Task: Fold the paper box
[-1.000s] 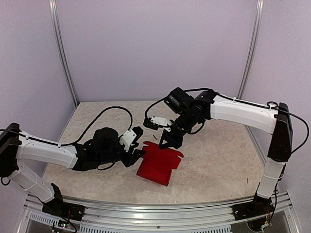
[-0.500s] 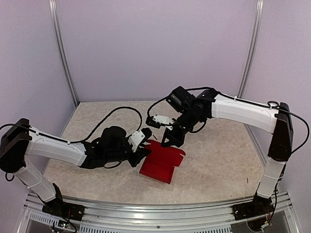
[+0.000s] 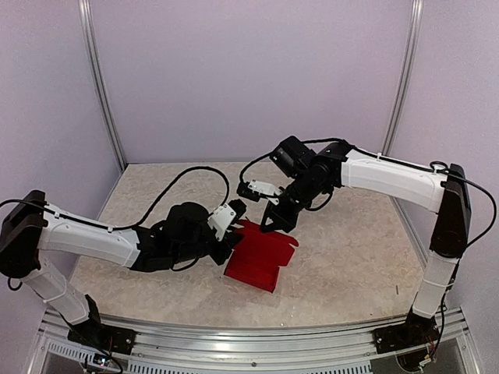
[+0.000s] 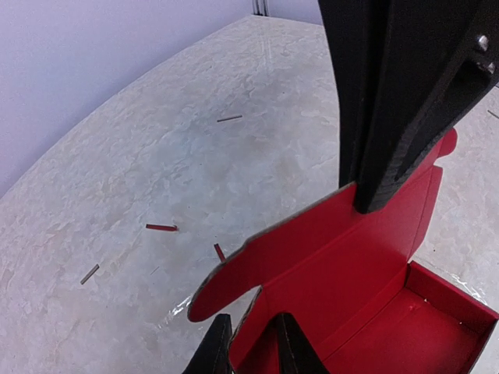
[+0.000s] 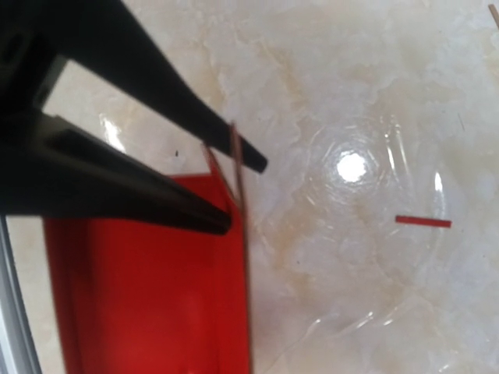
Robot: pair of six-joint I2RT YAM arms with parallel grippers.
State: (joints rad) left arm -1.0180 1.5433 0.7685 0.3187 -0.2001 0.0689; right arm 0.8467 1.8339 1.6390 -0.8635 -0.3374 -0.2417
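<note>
The paper box (image 3: 261,261) is bright red card, partly formed, lying at the table's middle with its back flap standing up. In the left wrist view the paper box (image 4: 351,265) shows a tray bottom, a rounded ear flap and the tall back flap. My left gripper (image 3: 232,240) is at its left side, and the left gripper (image 4: 251,354) has the thin side wall between its fingertips. My right gripper (image 3: 273,224) is shut on the back flap's top edge. In the right wrist view the card edge of the paper box (image 5: 148,280) runs between the fingers of the right gripper (image 5: 243,195).
Small red card slivers lie on the marble tabletop (image 4: 161,227) (image 5: 422,221). Another scrap (image 3: 396,290) lies near the right arm's base. A metal rail (image 3: 249,343) runs along the near edge, and lilac walls close the back and sides.
My left gripper has moved right up to the box and is closing on its left wall. The right gripper has shifted slightly back, still on the flap.
</note>
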